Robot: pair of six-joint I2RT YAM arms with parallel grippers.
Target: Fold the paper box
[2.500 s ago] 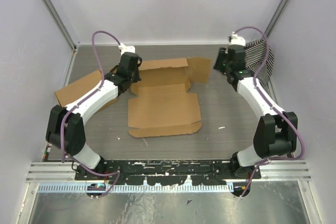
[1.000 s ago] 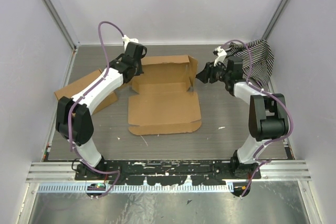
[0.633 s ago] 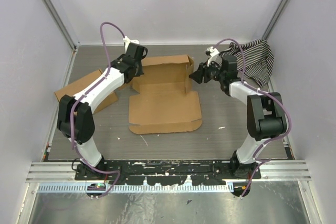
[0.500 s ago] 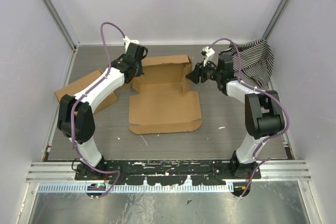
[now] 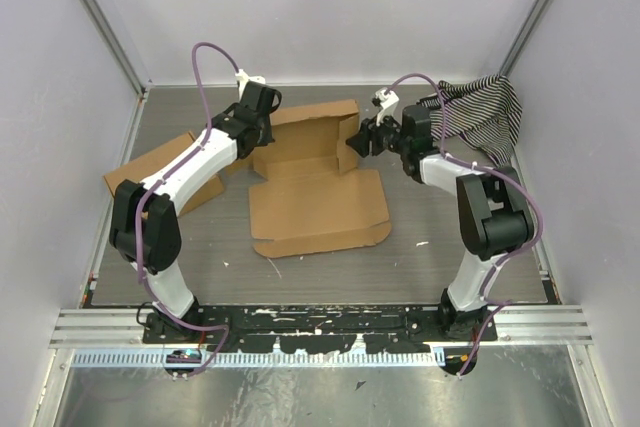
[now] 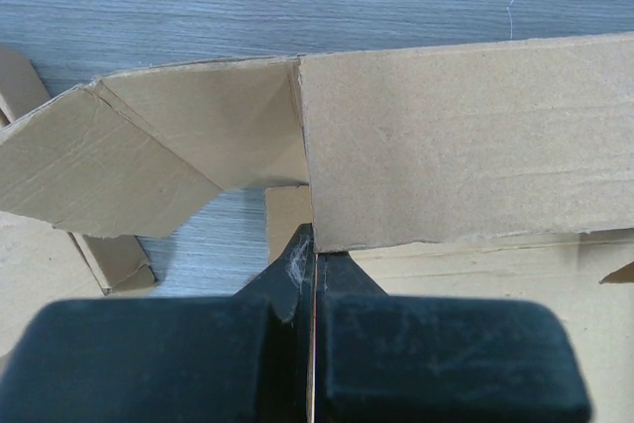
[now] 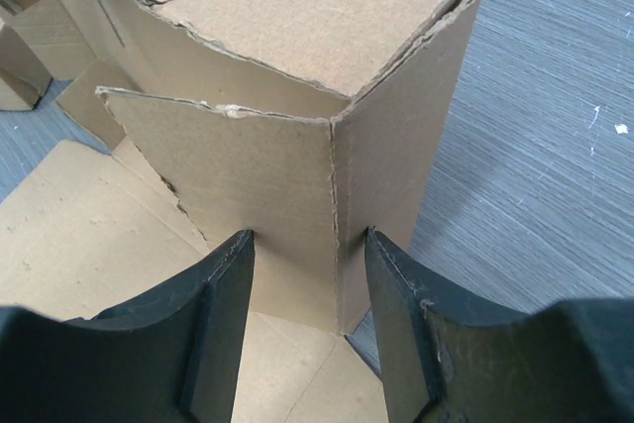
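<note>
The paper box (image 5: 315, 197) lies flat in the middle of the table, with its back wall (image 5: 305, 127) raised. My left gripper (image 5: 260, 130) is shut on the left end of that wall; in the left wrist view (image 6: 312, 245) a thin cardboard edge runs between the closed jaws, below the wall (image 6: 466, 136) and a slanting side flap (image 6: 149, 156). My right gripper (image 5: 358, 140) is open at the wall's right end. In the right wrist view (image 7: 309, 245) the upright corner of the box (image 7: 342, 175) stands between the spread fingers (image 7: 223, 314).
A second brown cardboard piece (image 5: 150, 172) lies at the left under my left arm. A black-and-white striped cloth (image 5: 485, 112) is bunched at the back right corner. Grey walls close in the back and both sides.
My right gripper has moved left to the box's back right corner, and the right side flap has gone from sticking out to the right to folded in toward the front. The left gripper holds the back wall raised.
</note>
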